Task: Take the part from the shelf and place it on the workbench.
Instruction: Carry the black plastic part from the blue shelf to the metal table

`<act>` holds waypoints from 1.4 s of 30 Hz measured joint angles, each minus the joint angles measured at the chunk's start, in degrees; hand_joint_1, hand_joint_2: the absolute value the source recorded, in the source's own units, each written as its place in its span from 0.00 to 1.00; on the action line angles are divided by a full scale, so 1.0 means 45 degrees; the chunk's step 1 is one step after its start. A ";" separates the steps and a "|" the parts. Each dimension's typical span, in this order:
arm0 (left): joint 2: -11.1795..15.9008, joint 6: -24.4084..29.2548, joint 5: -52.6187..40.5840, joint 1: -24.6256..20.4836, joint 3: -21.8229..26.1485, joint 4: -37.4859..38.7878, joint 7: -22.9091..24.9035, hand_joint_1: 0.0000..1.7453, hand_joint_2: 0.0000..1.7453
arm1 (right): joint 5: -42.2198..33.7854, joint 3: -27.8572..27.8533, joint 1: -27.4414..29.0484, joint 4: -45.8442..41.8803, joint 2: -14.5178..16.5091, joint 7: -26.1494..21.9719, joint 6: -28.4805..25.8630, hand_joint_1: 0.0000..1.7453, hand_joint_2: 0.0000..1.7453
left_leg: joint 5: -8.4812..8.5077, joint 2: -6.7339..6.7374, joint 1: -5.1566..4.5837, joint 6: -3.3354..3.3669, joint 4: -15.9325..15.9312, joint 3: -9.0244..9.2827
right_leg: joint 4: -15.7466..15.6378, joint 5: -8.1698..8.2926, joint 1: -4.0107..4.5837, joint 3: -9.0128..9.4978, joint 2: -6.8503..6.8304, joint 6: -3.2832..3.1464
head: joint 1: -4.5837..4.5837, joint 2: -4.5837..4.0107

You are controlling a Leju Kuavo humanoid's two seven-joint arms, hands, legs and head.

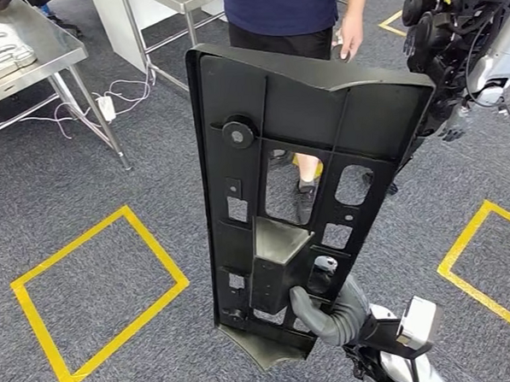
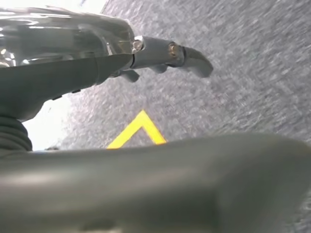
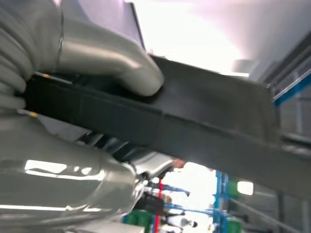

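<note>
Currently right hand (image 3: 92, 73) clamps the lower edge of the part (image 1: 303, 171), thumb on one face, fingers on the other; head view shows that grey thumb (image 1: 310, 312) hooked over the edge. Part: a big black moulded panel, carried near upright, off the floor, in front of the body — probably held so for clearance while walking. Left hand (image 2: 161, 53) hangs over grey carpet (image 1: 78, 192), fingers straight and apart, holding nothing. Yellow tape squares (image 1: 96, 293) on the floor. Person (image 1: 282, 18) stands just beyond the panel, likely in the path. Steel counter (image 1: 45, 48) far left, well apart; placement not yet done
</note>
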 joint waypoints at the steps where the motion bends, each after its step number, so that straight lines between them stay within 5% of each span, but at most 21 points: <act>1: -0.0013 0.0000 0.0001 0.0016 -0.0001 0.0000 0.0000 0.00 1.00 | 0.0000 -0.0008 -0.0016 -0.0005 0.0012 -0.0001 -0.0001 1.00 1.00 | -0.0099 0.0220 -0.0019 -0.0078 0.0124 -0.0053 | -0.0037 -0.0007 -0.0024 0.0052 -0.0168 -0.0081 | -0.0006 0.0000; 4: -0.0048 0.0000 0.0007 -0.0056 -0.0002 0.0000 -0.0004 0.00 1.00 | 0.0001 -0.0016 0.0000 -0.0013 0.0034 -0.0005 -0.0002 1.00 1.00 | -0.1003 0.1272 0.0006 -0.0317 0.1880 -0.0923 | -0.0095 -0.0092 -0.0058 0.0193 -0.0751 -0.0240 | -0.0021 0.0000; 6: -0.0051 0.0000 0.0010 -0.0065 -0.0002 0.0000 -0.0002 0.00 1.00 | 0.0004 -0.0016 0.0027 -0.0007 0.0033 -0.0003 -0.0002 1.00 1.00 | -0.1414 0.1466 0.0099 -0.0436 0.3276 -0.1676 | -0.0093 -0.0195 -0.0056 0.0281 -0.1146 -0.0238 | -0.0021 0.0000; 7: -0.0051 0.0000 0.0010 -0.0043 -0.0002 0.0000 -0.0001 0.00 1.00 | 0.0006 -0.0016 0.0031 -0.0006 0.0033 -0.0002 -0.0002 1.00 1.00 | -0.1286 0.1504 0.0139 -0.0473 0.3401 -0.1772 | -0.0092 -0.0255 -0.0060 0.0344 -0.1320 -0.0216 | -0.0021 0.0000; 10: -0.0047 0.0000 0.0007 -0.0007 -0.0002 0.0000 -0.0002 0.00 1.00 | 0.0013 -0.0023 0.0030 -0.0009 0.0035 -0.0002 -0.0002 1.00 1.00 | -0.0050 0.1973 0.0138 -0.0453 0.1397 -0.0832 | -0.0098 -0.0481 -0.0052 0.0644 -0.1790 -0.0093 | -0.0022 0.0000; 13: -0.0050 0.0000 0.0002 -0.0051 -0.0002 0.0000 -0.0006 0.00 1.00 | 0.0037 -0.0052 0.0032 -0.0015 0.0038 -0.0001 -0.0002 1.00 1.00 | 0.0186 0.2513 -0.0057 -0.0174 0.0229 -0.0298 | -0.0130 -0.0669 0.0027 0.0849 -0.2180 0.0130 | -0.0018 0.0000; 15: -0.0050 0.0000 0.0001 -0.0013 -0.0002 0.0000 -0.0005 0.00 1.00 | 0.0061 -0.0082 0.0024 -0.0026 0.0039 0.0001 -0.0002 1.00 1.00 | 0.0157 0.2289 -0.0066 0.0026 0.0152 -0.0274 | -0.0204 -0.0758 0.0010 0.1005 -0.2403 0.0266 | -0.0016 0.0000; 17: -0.0047 0.0000 0.0001 0.0017 -0.0002 0.0000 -0.0012 0.00 1.00 | 0.0085 -0.0111 0.0019 -0.0053 0.0040 0.0000 -0.0002 1.00 1.00 | 0.0158 0.2022 -0.0007 0.0208 0.0034 -0.0143 | 0.0149 -0.1093 -0.0022 0.0998 -0.1961 0.0349 | -0.0009 0.0000; 19: -0.0046 0.0000 0.0000 -0.0034 -0.0002 0.0000 -0.0021 0.00 1.00 | 0.0109 -0.0138 0.0057 -0.0074 0.0026 0.0004 -0.0002 1.00 1.00 | 0.0149 0.1738 0.0026 0.0341 -0.0023 -0.0066 | 0.1526 -0.1791 -0.0027 0.0345 -0.1153 0.0337 | 0.0008 0.0000; 21: -0.0046 0.0000 -0.0001 -0.0074 -0.0002 0.0000 -0.0018 0.00 1.00 | 0.0124 -0.0154 0.0149 -0.0078 0.0004 0.0013 -0.0002 1.00 1.00 | 0.0124 0.1389 0.0000 0.0402 -0.0019 -0.0046 | 0.3103 -0.2251 -0.0004 -0.0632 -0.0845 0.0309 | 0.0017 0.0000; 23: -0.0047 0.0000 -0.0002 -0.0056 -0.0002 0.0000 -0.0014 0.00 1.00 | 0.0130 -0.0157 0.0212 -0.0078 -0.0005 0.0017 -0.0002 1.00 1.00 | 0.0082 0.1008 -0.0023 0.0421 -0.0014 0.0032 | 0.3141 -0.1711 0.0024 -0.0969 -0.0770 0.0275 | 0.0018 0.0000; 26: -0.0063 0.0000 0.0000 -0.0063 -0.0002 0.0002 -0.0012 0.00 1.00 | 0.0135 -0.0164 0.0227 -0.0079 -0.0012 0.0017 -0.0002 1.00 1.00 | -0.0005 0.0458 -0.0013 0.0353 0.0011 0.0133 | 0.0812 -0.0133 0.0010 -0.0309 -0.0049 0.0153 | 0.0015 0.0000; 28: -0.0078 -0.0001 0.0000 -0.0068 -0.0002 0.0005 -0.0010 0.00 1.00 | 0.0143 -0.0172 0.0240 -0.0084 -0.0021 0.0022 -0.0002 1.00 1.00 | -0.0012 0.0143 0.0046 0.0228 0.0020 0.0048 | 0.0079 0.0104 0.0014 -0.0094 0.0415 0.0100 | 0.0005 0.0000; 30: -0.0070 -0.0001 0.0000 -0.0024 -0.0002 0.0005 -0.0007 0.00 1.00 | 0.0151 -0.0181 0.0226 -0.0101 -0.0005 0.0024 -0.0002 1.00 1.00 | 0.0003 -0.0133 0.0095 0.0068 -0.0014 -0.0009 | -0.0032 0.0083 0.0017 -0.0028 0.0214 0.0042 | -0.0002 0.0000; 32: -0.0081 -0.0001 0.0000 -0.0002 -0.0002 0.0007 -0.0005 0.00 1.00 | 0.0152 -0.0186 0.0200 -0.0121 0.0028 0.0021 -0.0002 1.00 1.00 | -0.0177 0.0274 0.0050 -0.0085 0.0214 -0.0104 | -0.0129 0.0084 -0.0043 0.0089 -0.0142 -0.0083 | -0.0011 0.0000; 35: -0.0082 -0.0001 0.0006 -0.0092 -0.0002 0.0010 -0.0004 0.00 1.00 | 0.0155 -0.0186 0.0230 -0.0125 0.0044 0.0019 -0.0002 1.00 1.00 | -0.1136 0.1336 0.0081 -0.0335 0.2173 -0.1085 | -0.0180 -0.0016 -0.0070 0.0242 -0.0769 -0.0205 | -0.0022 0.0000; 37: -0.0078 -0.0003 0.0015 -0.0081 -0.0002 0.0010 0.0011 0.00 1.00 | 0.0155 -0.0186 0.0252 -0.0121 0.0042 0.0022 -0.0002 1.00 1.00 | -0.1371 0.1481 0.0169 -0.0452 0.3284 -0.1702 | -0.0178 -0.0115 -0.0076 0.0332 -0.1155 -0.0177 | -0.0023 0.0000; 38: -0.0078 -0.0002 0.0018 -0.0055 -0.0002 0.0010 0.0022 0.00 1.00 | 0.0154 -0.0186 0.0253 -0.0121 0.0042 0.0022 -0.0002 1.00 1.00 | -0.1139 0.1525 0.0206 -0.0488 0.3209 -0.1697 | -0.0178 -0.0175 -0.0086 0.0402 -0.1339 -0.0144 | -0.0023 0.0000; 40: -0.0070 -0.0004 0.0019 -0.0016 -0.0002 0.0010 0.0039 0.00 1.00 | 0.0152 -0.0186 0.0245 -0.0121 0.0042 0.0022 -0.0002 1.00 1.00 | -0.0230 0.1810 0.0235 -0.0495 0.1743 -0.1006 | -0.0178 -0.0323 -0.0103 0.0600 -0.1665 -0.0053 | -0.0023 0.0000; 42: -0.0063 -0.0005 0.0019 -0.0051 -0.0002 0.0010 0.0040 0.00 1.00 | 0.0152 -0.0192 0.0236 -0.0124 0.0042 0.0022 -0.0002 1.00 1.00 | 0.0239 0.2307 0.0116 -0.0359 0.0426 -0.0367 | -0.0175 -0.0465 -0.0051 0.0760 -0.1937 0.0084 | -0.0024 0.0000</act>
